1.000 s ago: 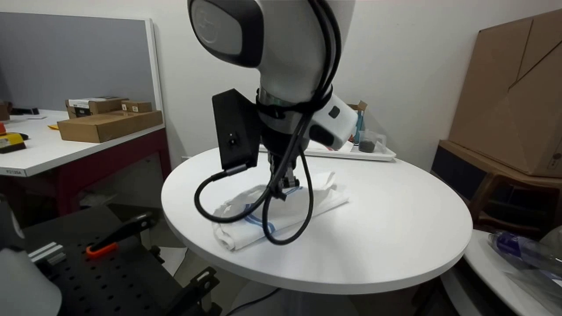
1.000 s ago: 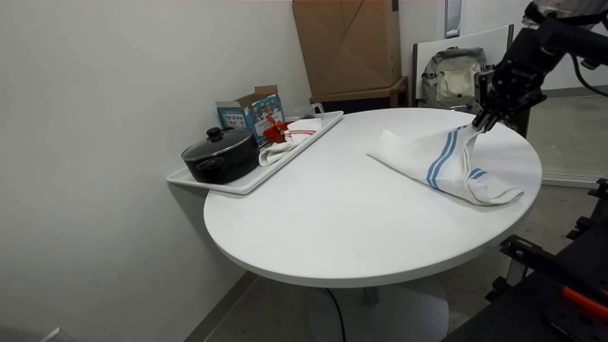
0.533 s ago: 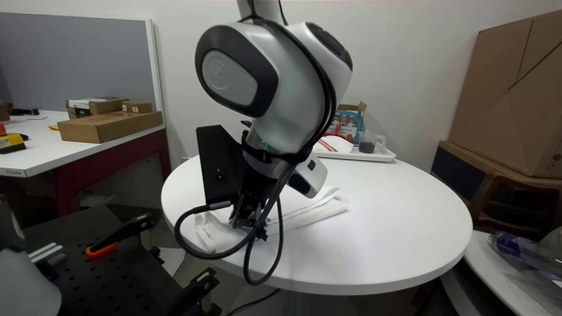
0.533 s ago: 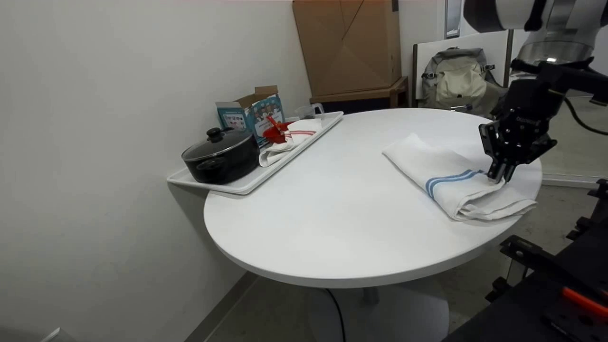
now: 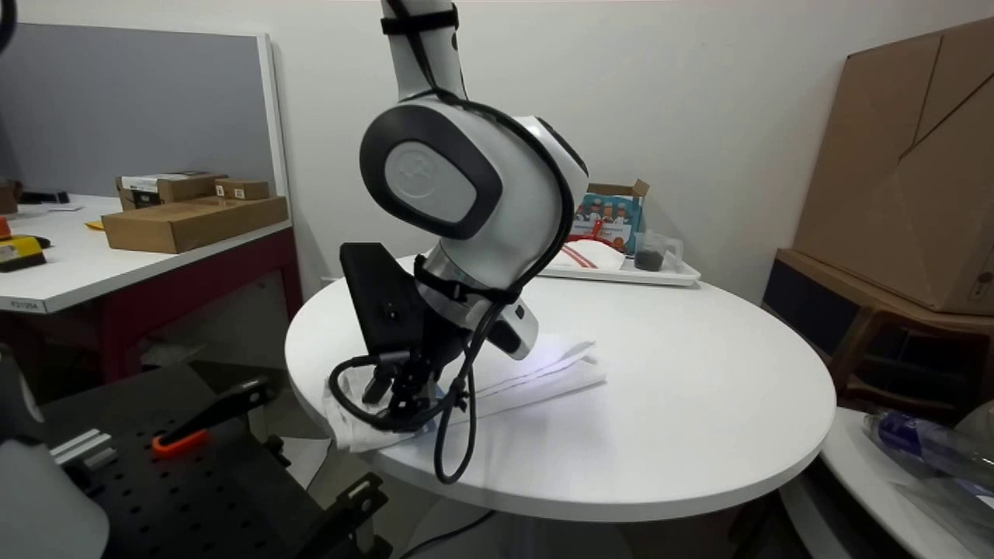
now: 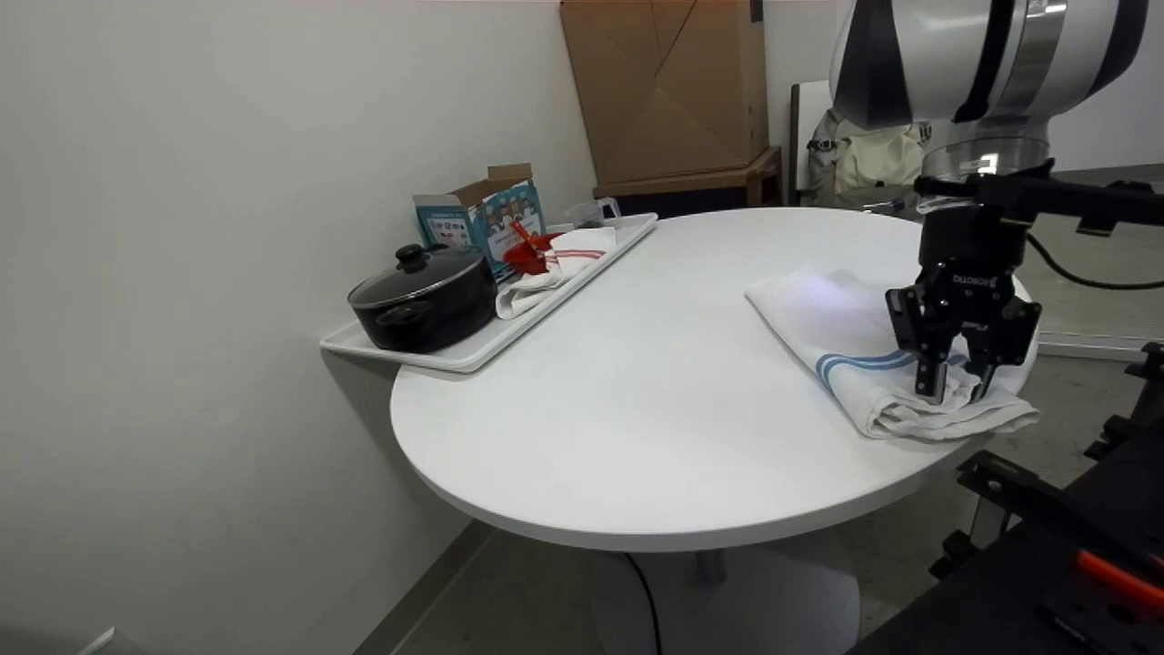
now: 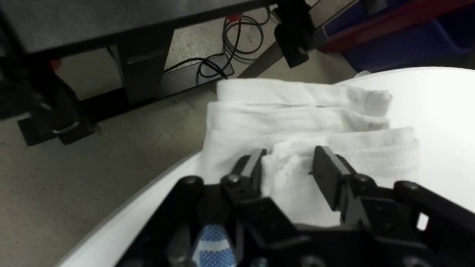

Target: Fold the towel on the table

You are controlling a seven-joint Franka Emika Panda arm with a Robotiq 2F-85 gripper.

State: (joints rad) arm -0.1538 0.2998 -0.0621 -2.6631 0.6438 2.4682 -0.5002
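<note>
The thin white cloth towel with blue stripes [image 6: 832,332] lies on the large round table with a smooth white top [image 6: 637,409], close to its border, and one end seems to reach slightly past the rim. In the wrist view, several layers rest one upon another at this end, so I judge that the folding is well advanced, although I cannot tell whether it is finished.

Directly over this end stands the black two-finger gripper [image 6: 956,391], pointing downward. Its jaws are moderately apart. A small ridge of cloth rises between the fingertips [image 7: 328,167], but it does not look pinched, so I think that nothing is held; the tips appear to touch only the upper layer. I suppose they stand so low and so parted in order to leave this layer lying in its place, without dragging it. For the next move, a straight lift would be prudent, because a tip caught in a wrinkle could open the fold.

The white and black robot arm [image 5: 466,178] bends over the towel from above, which probably allows the fingers to meet the soft cloth steeply.

At the opposite side of the table, a long white tray [image 6: 468,355] carries a black round pot with lid [image 6: 423,305], a white cloth with red stripes [image 6: 582,241] and a teal cardboard box [image 6: 505,209]. Perhaps they are gathered there so that they do not disturb the folding.
</note>
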